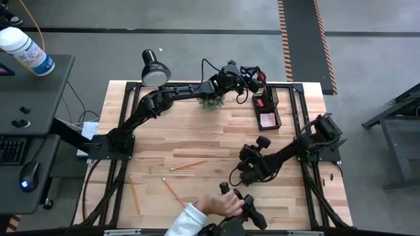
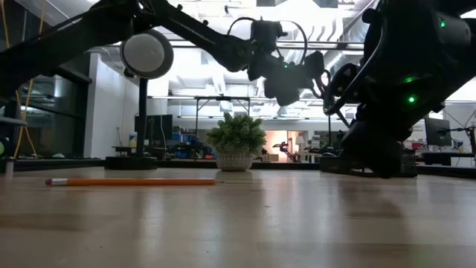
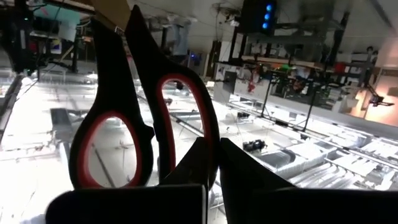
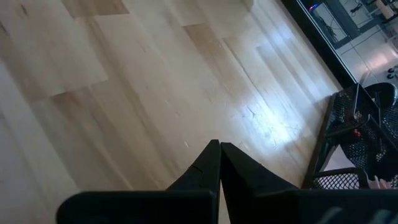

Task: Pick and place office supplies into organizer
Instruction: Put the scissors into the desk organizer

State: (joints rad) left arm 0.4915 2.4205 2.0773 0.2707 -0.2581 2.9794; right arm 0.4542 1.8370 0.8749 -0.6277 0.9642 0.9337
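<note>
A person's hand (image 1: 226, 205) sits at the near edge of my table (image 1: 197, 141), white sleeve showing, resting on some dark gear there. Just beyond it three orange pencils (image 1: 174, 191) lie loose on the wood, two angled at the near left, one (image 1: 188, 166) flatter toward the middle; from table height that one (image 2: 132, 181) shows as a long orange line.

My right gripper (image 4: 219, 147) hangs low over bare planks right of centre, its fingers pressed together with nothing between them.

Farther back, my left arm reaches across the far side and my left gripper (image 3: 211, 155) is clamped on the scissors (image 3: 140, 112), metal blades with red-lined handle loops that rise past my fingers. In the overhead picture this gripper (image 1: 251, 80) is up in the air just beside the organizer's far end.

The organizer (image 1: 267, 110), black mesh, stands at the far right of the table with a pink sticky pad (image 1: 268, 120) in its nearer section and something red in the farther one. A small green plant (image 1: 211, 102) is just left of it under my arm, and the desk lamp (image 1: 155, 71) stands at the far left corner
</note>
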